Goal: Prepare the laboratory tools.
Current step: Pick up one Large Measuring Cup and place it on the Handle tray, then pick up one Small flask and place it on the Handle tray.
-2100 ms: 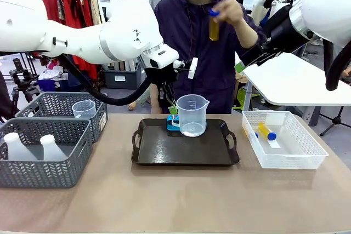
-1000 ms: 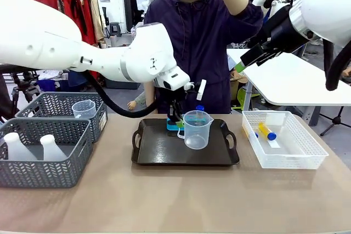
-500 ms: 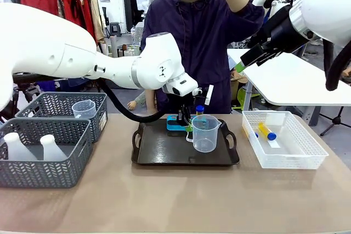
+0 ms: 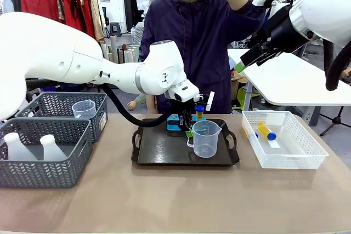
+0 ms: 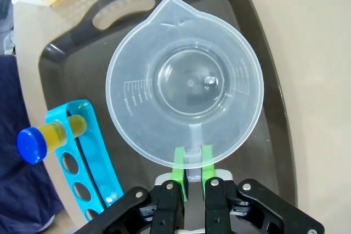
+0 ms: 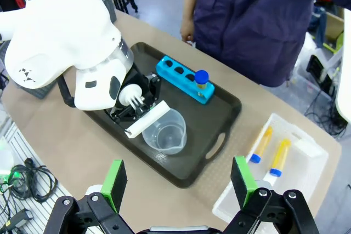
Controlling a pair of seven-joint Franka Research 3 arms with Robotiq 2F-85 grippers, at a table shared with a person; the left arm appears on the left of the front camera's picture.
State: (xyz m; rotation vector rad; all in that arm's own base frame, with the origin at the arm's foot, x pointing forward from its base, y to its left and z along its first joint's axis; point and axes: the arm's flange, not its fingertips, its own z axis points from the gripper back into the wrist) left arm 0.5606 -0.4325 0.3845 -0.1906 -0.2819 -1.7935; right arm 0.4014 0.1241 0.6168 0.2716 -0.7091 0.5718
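Here, the left gripper (image 5: 192,160) pinches the handle of the clear measuring beaker (image 5: 186,86) over the black tray (image 4: 159,152), mid-frame; resting or lifted is unclear. Behind the beaker, a blue rack (image 5: 96,160) holds one blue-capped tube (image 5: 52,135). The right gripper (image 6: 178,182) hovers, spread wide.

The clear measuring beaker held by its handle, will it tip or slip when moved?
The measuring beaker looks empty and thin-walled, so probably light and flexible. The left gripper pinches only its thin handle, so it may twist. Its flat base should stand steadily on the tray.
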